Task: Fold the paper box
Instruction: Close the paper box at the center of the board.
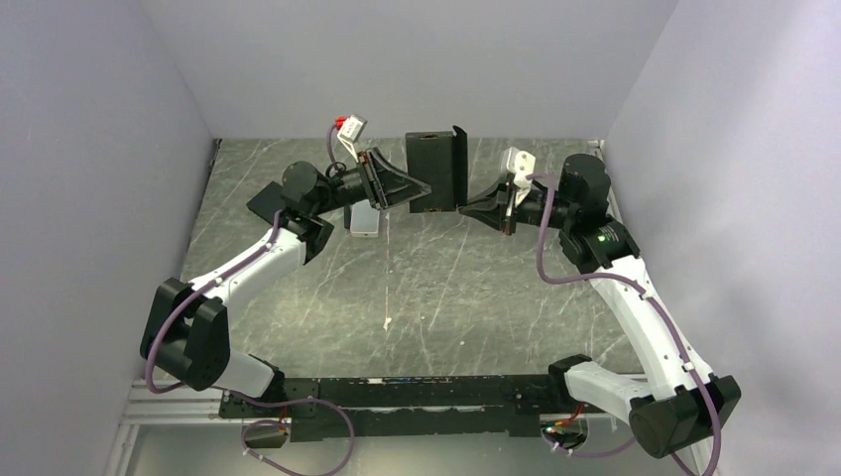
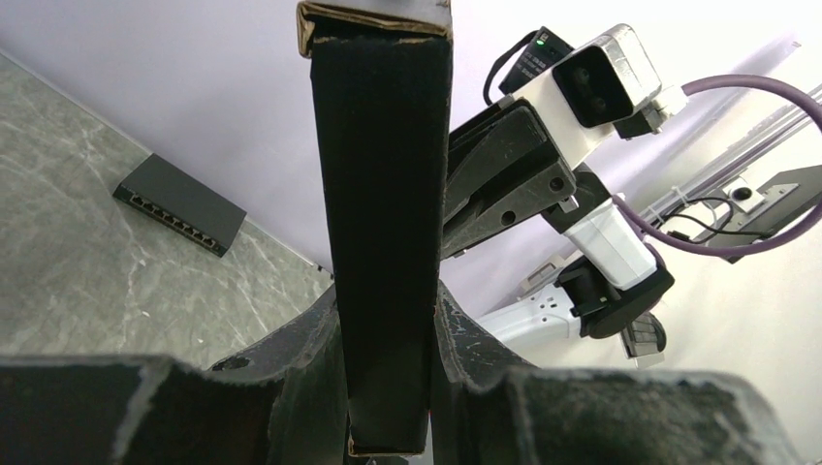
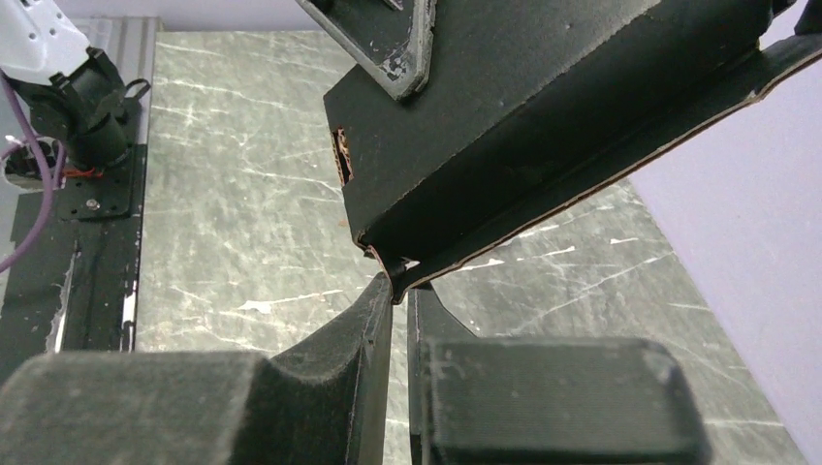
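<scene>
The black paper box (image 1: 434, 167) hangs in the air over the back middle of the table, held between both arms, with one flap (image 1: 459, 164) standing out along its right side. My left gripper (image 1: 421, 188) is shut on the box from the left. In the left wrist view its fingers clamp the narrow box wall (image 2: 383, 213) on both sides, around my left gripper (image 2: 388, 320). My right gripper (image 1: 468, 206) comes in from the right. In the right wrist view its tips pinch the lower corner where the flap edge meets the box (image 3: 543, 107), at my right gripper (image 3: 399, 289).
A small silver-grey case (image 1: 364, 220) lies on the marble table (image 1: 417, 288) under the left wrist. A black network switch (image 2: 179, 203) sits by a wall. Grey walls close three sides. The black base rail (image 1: 417, 392) runs along the near edge.
</scene>
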Action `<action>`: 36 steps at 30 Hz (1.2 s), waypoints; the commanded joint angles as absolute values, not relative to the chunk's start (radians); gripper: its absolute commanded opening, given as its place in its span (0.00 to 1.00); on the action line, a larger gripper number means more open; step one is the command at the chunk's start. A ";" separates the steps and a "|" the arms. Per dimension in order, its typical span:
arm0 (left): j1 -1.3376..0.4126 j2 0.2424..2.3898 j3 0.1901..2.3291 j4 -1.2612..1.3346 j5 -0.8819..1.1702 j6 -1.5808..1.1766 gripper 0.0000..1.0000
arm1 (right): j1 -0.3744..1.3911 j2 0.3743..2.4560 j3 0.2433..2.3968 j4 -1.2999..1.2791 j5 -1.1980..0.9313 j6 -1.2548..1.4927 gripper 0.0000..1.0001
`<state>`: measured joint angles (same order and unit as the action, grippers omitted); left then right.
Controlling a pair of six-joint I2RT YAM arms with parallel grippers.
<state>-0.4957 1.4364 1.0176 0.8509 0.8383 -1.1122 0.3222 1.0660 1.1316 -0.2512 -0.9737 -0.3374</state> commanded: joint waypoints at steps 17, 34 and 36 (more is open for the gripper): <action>-0.515 1.423 1.041 0.800 0.777 -0.982 0.00 | 0.455 1.104 1.236 -0.513 -1.024 -0.624 0.18; -0.533 1.372 1.063 0.562 0.701 -0.822 0.00 | 0.457 1.123 1.207 -0.352 -0.974 -0.369 0.36; -0.546 1.360 1.068 0.521 0.673 -0.779 0.00 | 0.457 1.126 1.195 -0.317 -0.958 -0.318 0.38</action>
<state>-0.5030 1.3941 1.0229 0.6140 0.7918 -0.9176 0.4122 1.1313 1.1919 -0.4835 -0.8734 -0.4576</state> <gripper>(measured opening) 0.323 0.363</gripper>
